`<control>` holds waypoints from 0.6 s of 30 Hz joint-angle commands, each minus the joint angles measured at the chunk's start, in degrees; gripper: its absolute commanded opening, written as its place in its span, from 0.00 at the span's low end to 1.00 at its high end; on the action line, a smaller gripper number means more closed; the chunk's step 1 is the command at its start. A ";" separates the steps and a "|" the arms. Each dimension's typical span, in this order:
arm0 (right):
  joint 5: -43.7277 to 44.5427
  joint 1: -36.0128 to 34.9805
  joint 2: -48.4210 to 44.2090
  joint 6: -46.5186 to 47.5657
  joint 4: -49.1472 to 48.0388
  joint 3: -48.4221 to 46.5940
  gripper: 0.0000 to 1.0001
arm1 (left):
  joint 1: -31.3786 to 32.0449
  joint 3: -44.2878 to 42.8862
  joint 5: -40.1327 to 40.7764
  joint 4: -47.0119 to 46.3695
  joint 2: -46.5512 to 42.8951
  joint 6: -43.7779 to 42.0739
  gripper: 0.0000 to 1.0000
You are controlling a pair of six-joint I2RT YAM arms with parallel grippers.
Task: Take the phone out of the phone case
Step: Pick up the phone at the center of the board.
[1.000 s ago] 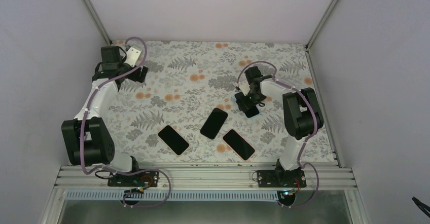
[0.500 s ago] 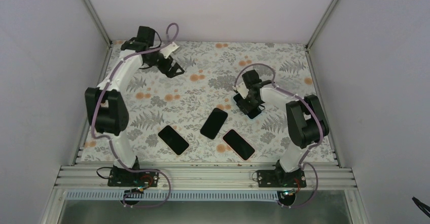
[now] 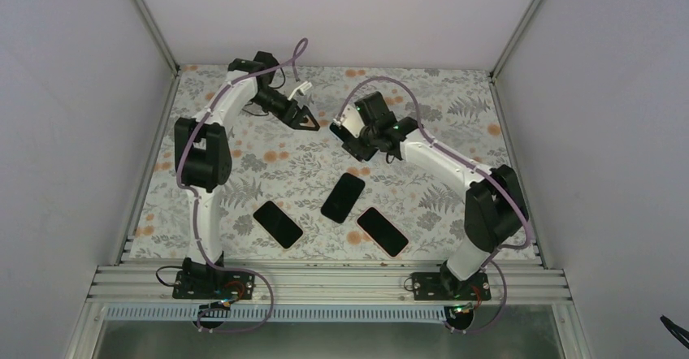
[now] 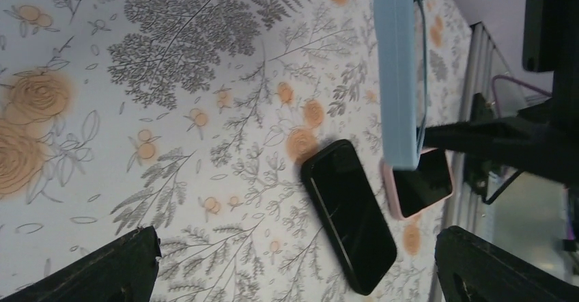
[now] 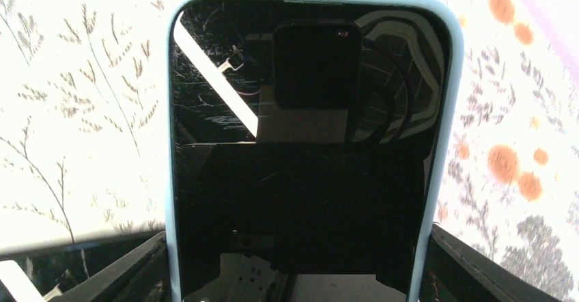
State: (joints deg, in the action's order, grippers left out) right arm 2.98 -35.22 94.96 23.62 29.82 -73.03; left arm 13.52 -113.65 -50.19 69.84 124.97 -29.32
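Three dark phones (image 3: 343, 197) blocked the near middle of the surface (image 3: 244, 182), the left pincer (image 3: 309, 122) and the cased phone (image 5: 300, 145) in the right pincer (image 3: 345, 133) crowded its far centre, with bare room between.

Glossy phone (image 5: 300, 179) — matt case (image 5: 449, 97)

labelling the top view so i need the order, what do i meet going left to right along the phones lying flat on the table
leftmost phone → middle phone → rightmost phone
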 commanded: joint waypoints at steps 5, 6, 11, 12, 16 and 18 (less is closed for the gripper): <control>2.57 -4.11 5.86 2.04 -3.41 -9.25 0.64 | 0.20 -2.88 -9.52 5.13 1.56 0.50 0.98; 2.53 -4.58 6.16 2.12 -3.64 -9.79 0.64 | 0.21 -2.85 -9.60 5.09 1.61 0.49 0.98; 4.06 -6.81 8.08 1.98 -4.14 -12.41 0.64 | 0.40 -2.70 -12.00 6.30 2.07 -0.15 0.91; 4.31 -7.13 8.40 1.94 -4.27 -12.72 0.64 | 0.37 -2.80 -12.28 6.70 2.23 -0.31 0.90; 4.70 -8.67 8.53 2.48 -4.45 -12.84 0.64 | 0.44 -2.90 -13.54 7.84 2.82 -1.24 0.82; 4.98 -9.04 8.08 2.49 -4.51 -12.84 0.64 | 0.51 -2.90 -13.97 7.85 2.95 -1.28 0.71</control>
State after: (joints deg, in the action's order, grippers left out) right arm 6.00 -42.94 103.70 25.30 28.18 -83.35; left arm 13.67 -115.00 -60.71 76.16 126.39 -29.39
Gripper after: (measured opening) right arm 0.761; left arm 0.794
